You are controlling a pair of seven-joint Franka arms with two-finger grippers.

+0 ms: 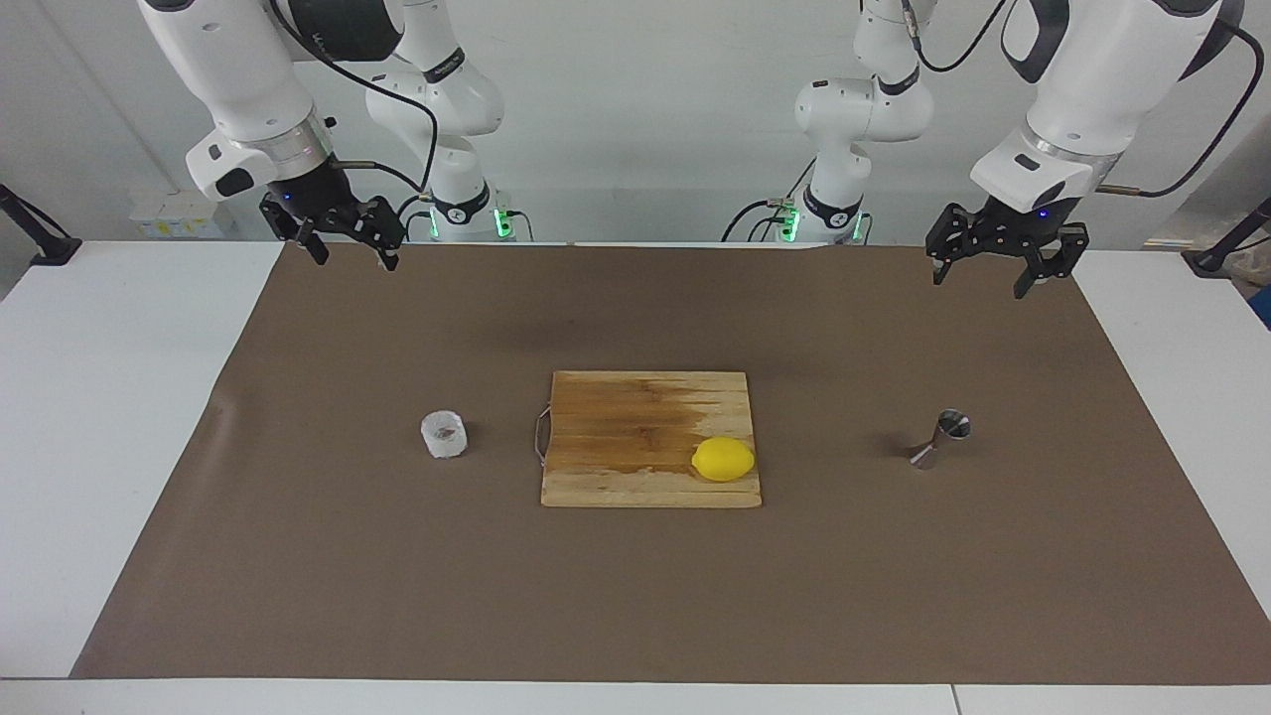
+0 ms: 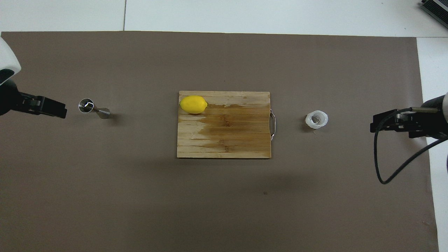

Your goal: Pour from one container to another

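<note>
The small frosted whitish cup (image 1: 444, 434) stands on the brown mat toward the right arm's end of the table, with something dark in its bottom; it also shows in the overhead view (image 2: 316, 119). The steel hourglass jigger (image 1: 940, 440) stands upright on the mat toward the left arm's end, also seen from overhead (image 2: 91, 107). My left gripper (image 1: 981, 283) hangs open and empty in the air, over the mat's edge near the jigger (image 2: 57, 109). My right gripper (image 1: 355, 260) hangs open and empty over the mat's edge near the cup (image 2: 376, 125). Neither gripper touches anything.
A wooden cutting board (image 1: 635, 417) with a wire handle lies in the middle of the mat between cup and jigger. A yellow lemon (image 1: 723, 459) sits on the board's corner toward the jigger and farther from the robots. A black cable (image 2: 379, 164) hangs by the right gripper.
</note>
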